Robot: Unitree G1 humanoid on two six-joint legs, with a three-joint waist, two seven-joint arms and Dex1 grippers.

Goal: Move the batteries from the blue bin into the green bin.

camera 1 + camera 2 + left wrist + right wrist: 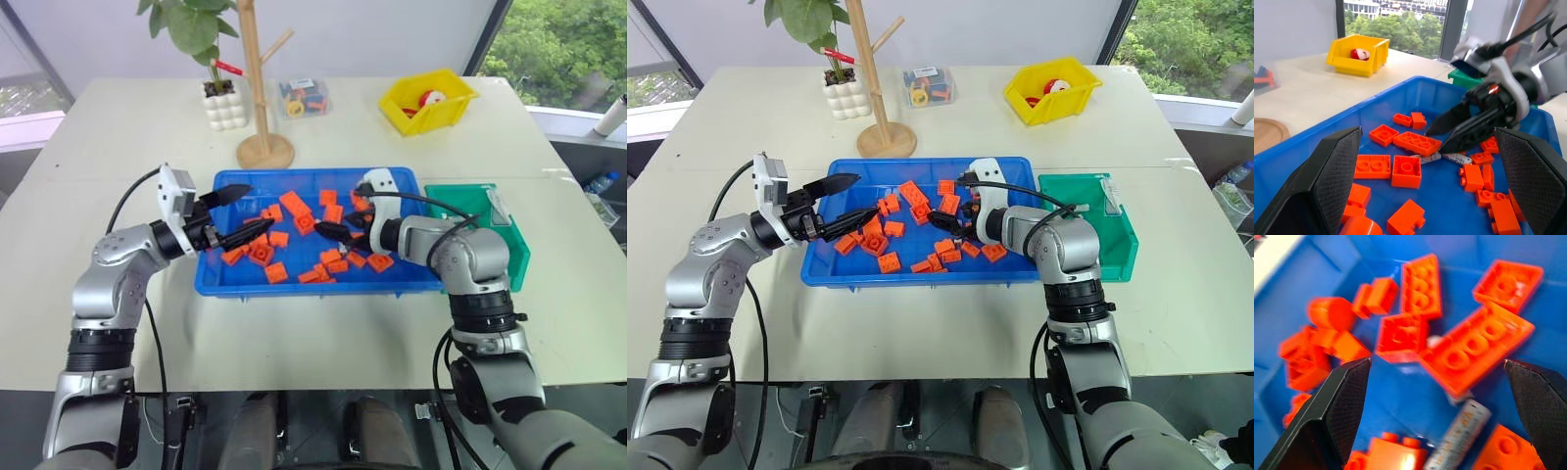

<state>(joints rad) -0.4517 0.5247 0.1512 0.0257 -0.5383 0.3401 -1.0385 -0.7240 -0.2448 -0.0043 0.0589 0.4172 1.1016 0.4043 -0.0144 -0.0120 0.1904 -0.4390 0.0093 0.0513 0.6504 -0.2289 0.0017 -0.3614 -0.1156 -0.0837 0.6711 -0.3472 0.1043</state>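
A: What are the arms made of?
B: Both the left arm [113, 284] and the right arm [480, 284] have rounded silver-grey shells, broken by black ribbed rings at the joints

A: Cables?
B: A black cable loops free off each arm and runs to a white camera block behind the fingers

A: And the grippers?
B: The left gripper [240, 213] and right gripper [340, 231] each carry two black tapered fingers [1327, 181]; seen close, the inner faces have a fine cross-hatched texture, and the tips narrow to blunt points
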